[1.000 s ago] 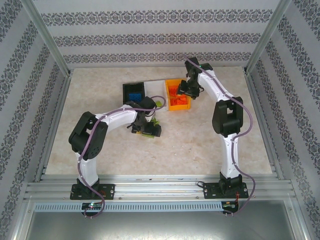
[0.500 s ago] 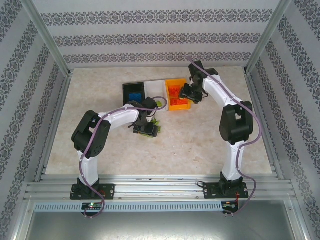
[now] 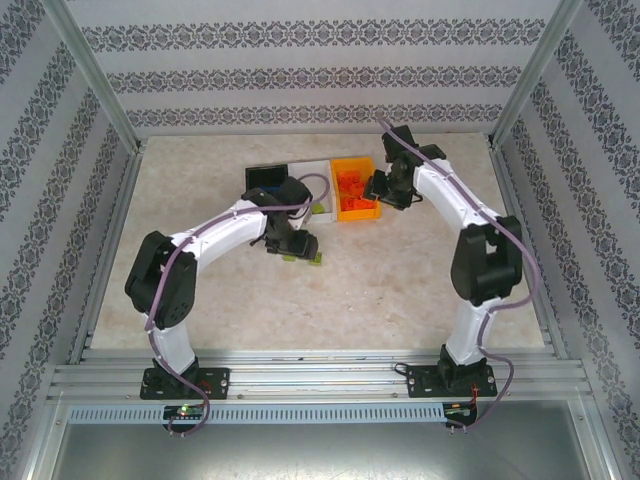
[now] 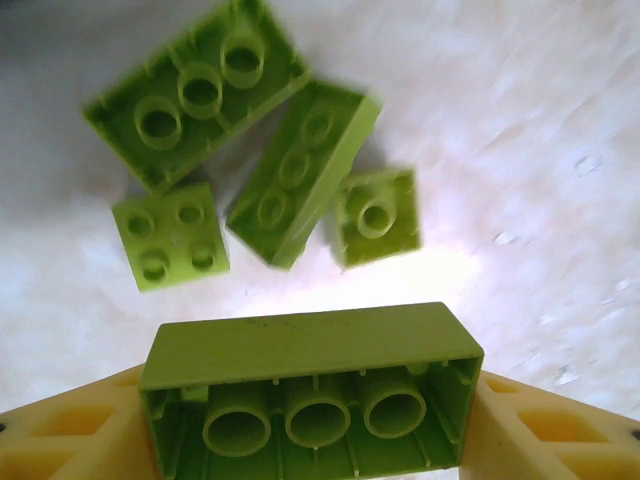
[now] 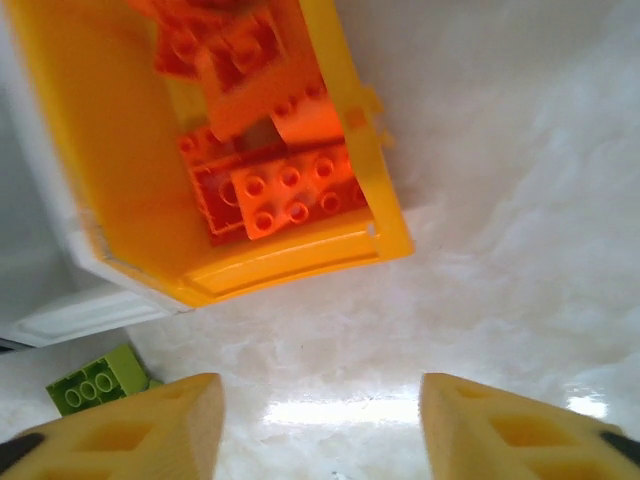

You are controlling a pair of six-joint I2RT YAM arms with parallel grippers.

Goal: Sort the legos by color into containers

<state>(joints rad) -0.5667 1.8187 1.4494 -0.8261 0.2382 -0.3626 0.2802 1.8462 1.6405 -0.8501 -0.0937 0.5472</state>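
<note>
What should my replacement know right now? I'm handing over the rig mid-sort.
Left gripper: jaws shut on a lime green brick.
Right gripper: jaws open, empty, beside the orange bin.
Done: orange-red bricks lie in the orange bin.
Left: four loose green bricks on the table, plus the held one; likely for the white bin.
Black bin: contents unclear.

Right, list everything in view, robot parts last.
Black bin: one, black, left in the row.
White bin: one, white, middle.
Orange bin: one, orange, right.
Orange-red bricks: several, orange-red, in the orange bin.
Held green brick: one, lime, in the left gripper.
Loose green bricks: four, lime, on the table beneath.
Single green brick: one, lime, in the white bin.
Left gripper: one, yellow, shut on the held green brick.
Right gripper: one, yellow, open, by orange bin.
</note>
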